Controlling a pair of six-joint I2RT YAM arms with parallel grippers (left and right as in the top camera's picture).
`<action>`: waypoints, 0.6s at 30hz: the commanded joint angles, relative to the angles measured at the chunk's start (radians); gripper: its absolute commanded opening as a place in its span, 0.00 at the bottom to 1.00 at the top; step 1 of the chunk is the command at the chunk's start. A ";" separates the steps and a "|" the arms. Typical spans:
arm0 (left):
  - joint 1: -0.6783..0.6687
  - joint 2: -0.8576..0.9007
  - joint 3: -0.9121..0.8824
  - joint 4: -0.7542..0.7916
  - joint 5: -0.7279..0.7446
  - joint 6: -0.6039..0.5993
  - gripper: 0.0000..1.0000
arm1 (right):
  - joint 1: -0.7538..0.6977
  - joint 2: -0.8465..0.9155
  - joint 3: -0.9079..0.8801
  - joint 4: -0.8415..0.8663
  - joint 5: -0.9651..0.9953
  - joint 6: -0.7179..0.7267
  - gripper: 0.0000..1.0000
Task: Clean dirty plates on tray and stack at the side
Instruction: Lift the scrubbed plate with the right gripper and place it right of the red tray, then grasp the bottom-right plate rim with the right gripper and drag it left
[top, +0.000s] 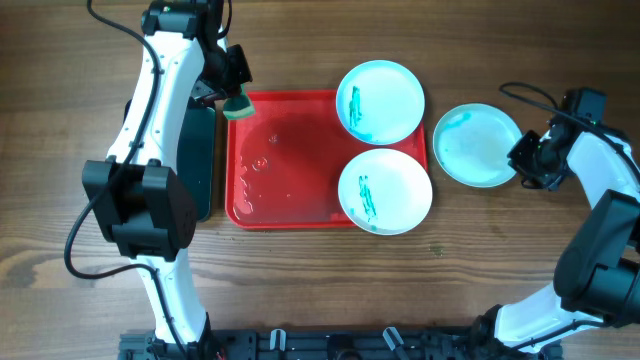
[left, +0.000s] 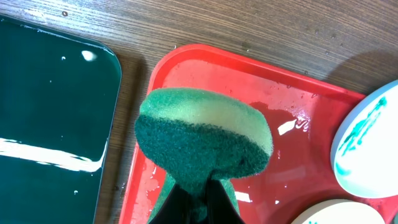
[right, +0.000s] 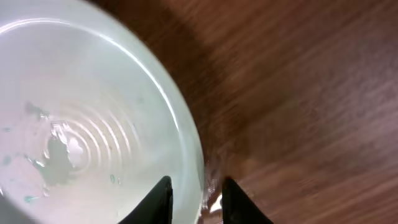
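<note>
The dark green tray (top: 203, 170) is mostly covered by the left arm in the overhead view. Only the left wrist view shows its wet, shiny surface. The left claw (left: 200, 204) is nearly hidden behind the green and yellow sponge (left: 202, 137), which it holds squeezed between its jaws. The sponge is at the far left corner of the red tray (top: 290, 150), and I cannot tell if it touches it.

The red tray is wet. In its right part lie the far plate (top: 380, 102) and the near plate (top: 385, 190), both with teal smears and both reaching over the rim. The left wrist view cuts both of them off.

The third plate (top: 477, 146) lies on the table (top: 330, 290), just beside the red tray on the right. The right wrist view is blurred. It shows the right claw (right: 196, 199) with its jaws apart, the rim of this plate between them and a gap on each side.
</note>
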 joint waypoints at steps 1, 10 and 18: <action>-0.019 0.003 -0.007 0.004 -0.006 0.012 0.04 | 0.001 -0.031 0.097 -0.114 -0.143 -0.080 0.27; -0.039 0.003 -0.007 0.006 -0.006 0.012 0.04 | 0.237 -0.122 0.111 -0.335 -0.265 -0.221 0.27; -0.039 0.003 -0.007 0.006 -0.006 0.012 0.04 | 0.408 -0.120 -0.063 -0.164 -0.226 -0.142 0.28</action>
